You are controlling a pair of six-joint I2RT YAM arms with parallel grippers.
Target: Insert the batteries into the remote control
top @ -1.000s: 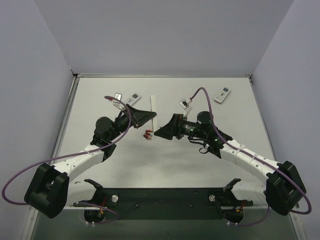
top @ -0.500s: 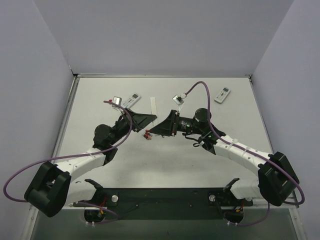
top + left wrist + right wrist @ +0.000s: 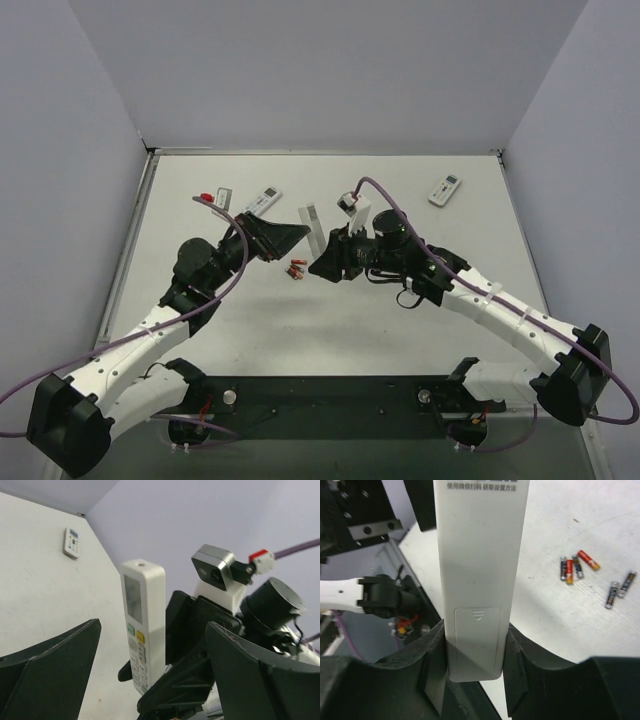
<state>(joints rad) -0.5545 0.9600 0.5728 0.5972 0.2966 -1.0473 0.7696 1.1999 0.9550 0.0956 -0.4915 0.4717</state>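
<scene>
Remote (image 3: 479,555): battery door (image 3: 477,642) in R wrist view, btns (image 3: 137,650) in L.

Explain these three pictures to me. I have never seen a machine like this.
This is a robot with a left arm and a right arm, both bolted to a white table. The wide picture looks down from above. The other two come from small cameras on the wrists, so each shows its own arm's tool up close. The right tool is clamped on a white remote, held upright with its back toward that camera. The left tool is open and holds nothing; its camera sees the remote's buttons. On the table lie a few small batteries, a second remote at the back left and a third remote at the back right.
</scene>
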